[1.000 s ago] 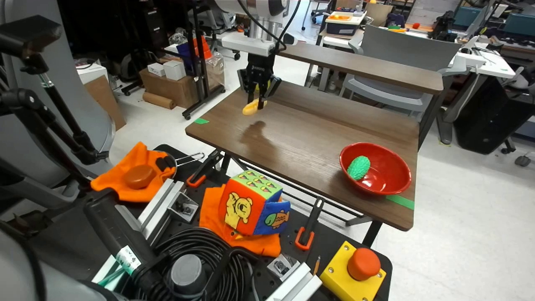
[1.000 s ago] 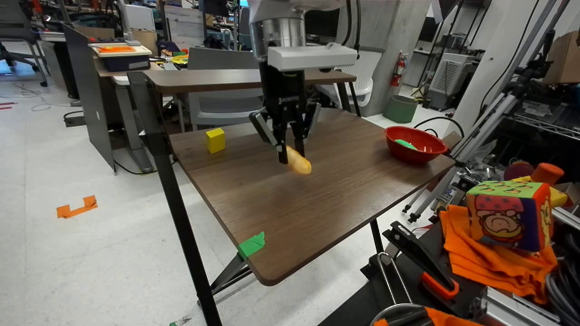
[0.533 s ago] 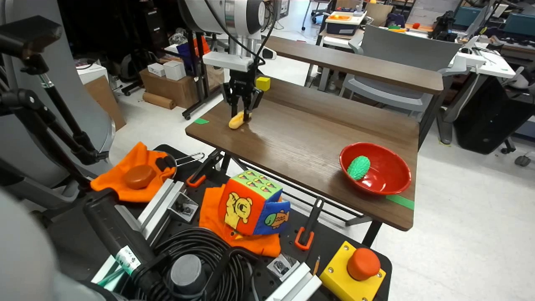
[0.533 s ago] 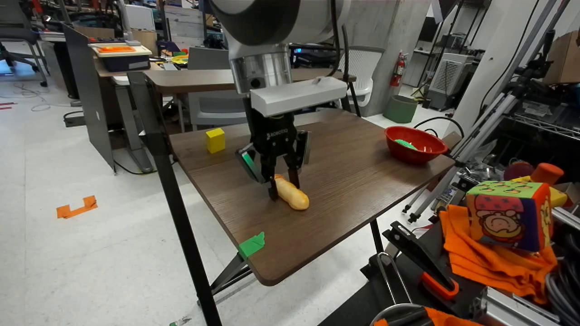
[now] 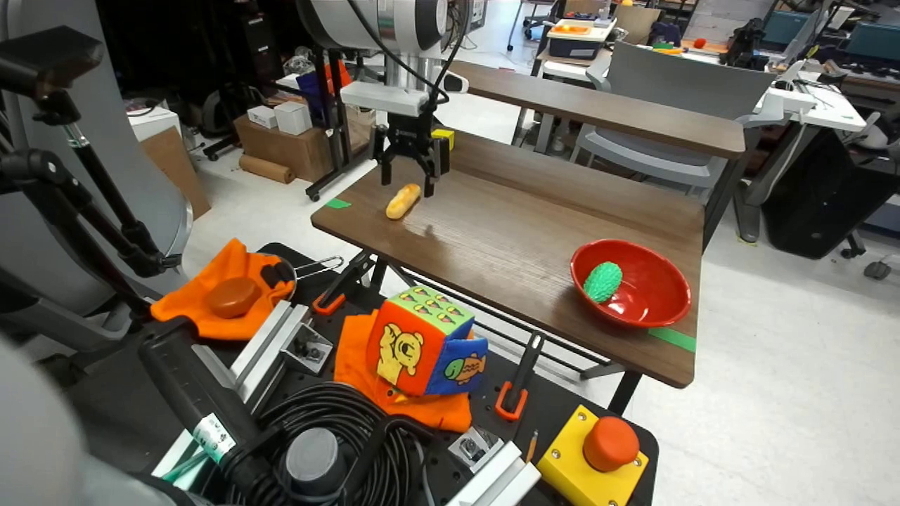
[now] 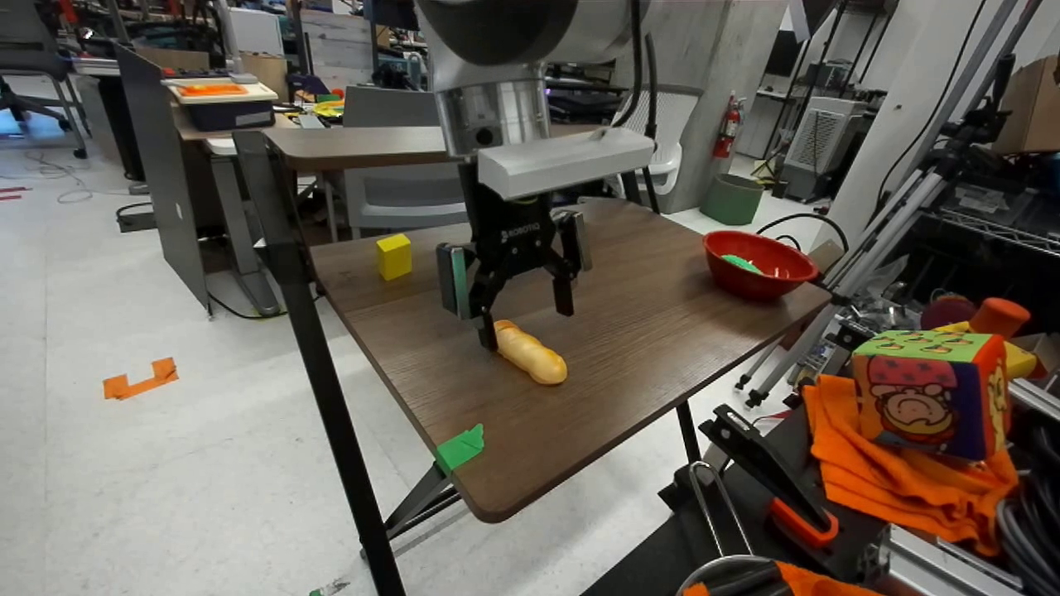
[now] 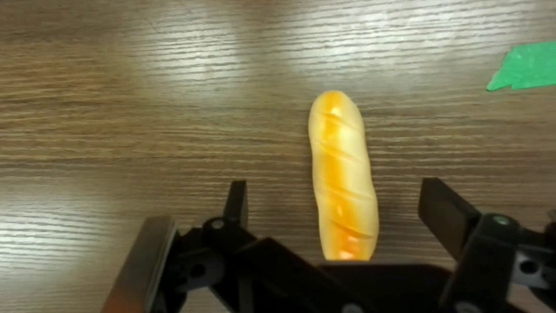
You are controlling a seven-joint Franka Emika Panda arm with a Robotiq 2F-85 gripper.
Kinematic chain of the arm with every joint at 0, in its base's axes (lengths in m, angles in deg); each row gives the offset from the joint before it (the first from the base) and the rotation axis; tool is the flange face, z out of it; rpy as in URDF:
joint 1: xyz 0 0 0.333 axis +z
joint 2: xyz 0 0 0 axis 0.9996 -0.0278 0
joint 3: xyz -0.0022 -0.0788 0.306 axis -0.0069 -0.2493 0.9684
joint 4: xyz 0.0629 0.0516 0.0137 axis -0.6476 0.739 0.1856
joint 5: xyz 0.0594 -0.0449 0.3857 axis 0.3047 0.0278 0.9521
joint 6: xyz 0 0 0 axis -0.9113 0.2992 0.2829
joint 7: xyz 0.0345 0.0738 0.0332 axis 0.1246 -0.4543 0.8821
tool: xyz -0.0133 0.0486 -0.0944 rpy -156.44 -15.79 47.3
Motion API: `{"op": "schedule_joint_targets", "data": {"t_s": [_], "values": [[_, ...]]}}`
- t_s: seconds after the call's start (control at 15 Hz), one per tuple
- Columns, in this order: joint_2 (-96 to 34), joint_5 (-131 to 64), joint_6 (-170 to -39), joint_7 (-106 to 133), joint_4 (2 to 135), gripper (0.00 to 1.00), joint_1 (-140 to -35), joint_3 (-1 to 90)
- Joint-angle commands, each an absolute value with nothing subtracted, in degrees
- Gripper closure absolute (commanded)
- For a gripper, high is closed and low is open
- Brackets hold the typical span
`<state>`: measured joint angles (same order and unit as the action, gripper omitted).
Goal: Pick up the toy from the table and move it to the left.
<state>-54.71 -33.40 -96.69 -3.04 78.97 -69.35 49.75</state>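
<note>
The toy, a yellow-orange bread loaf [image 5: 403, 202], lies on the brown table [image 5: 506, 225] near the corner marked with green tape. My gripper [image 5: 408, 184] hovers over the loaf's far end in an exterior view, its fingers spread wide. From above, in the wrist view, the loaf [image 7: 342, 174] runs lengthwise between the fingers, with bare wood showing on both sides of it; neither finger touches it. The gripper's body hides the loaf's near end there. In an exterior view one fingertip [image 6: 486, 335] overlaps the end of the loaf [image 6: 532, 356].
A yellow block [image 6: 394, 257] stands by the table's far edge. At the opposite end sits a red bowl [image 5: 633, 284] with a green bumpy toy [image 5: 603, 282] in it. Beyond the table's long edge is a black bench with a soft picture cube [image 5: 425, 341] and cables.
One second ago the loaf hung in the shut gripper; it came down onto the table, closer to the green-tape corner. Since then the fingers have spread apart, and the gripper has sunk slightly.
</note>
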Motion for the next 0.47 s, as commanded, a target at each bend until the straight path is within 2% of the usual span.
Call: {"op": "schedule_joint_targets", "data": {"t_s": [0.0, 0.07, 0.13, 0.4], "values": [[-42.57, -27.49, -101.51, 1.22, 90.79, 0.00, -75.94, 52.25], [-40.32, -25.10, -100.20, 1.61, 91.92, 0.00, -77.56, 52.24], [-46.72, -29.10, -99.06, -0.85, 85.92, 0.00, -73.89, 51.00], [-40.93, -26.34, -99.05, 1.29, 90.42, 0.00, -77.70, 51.43]]}}
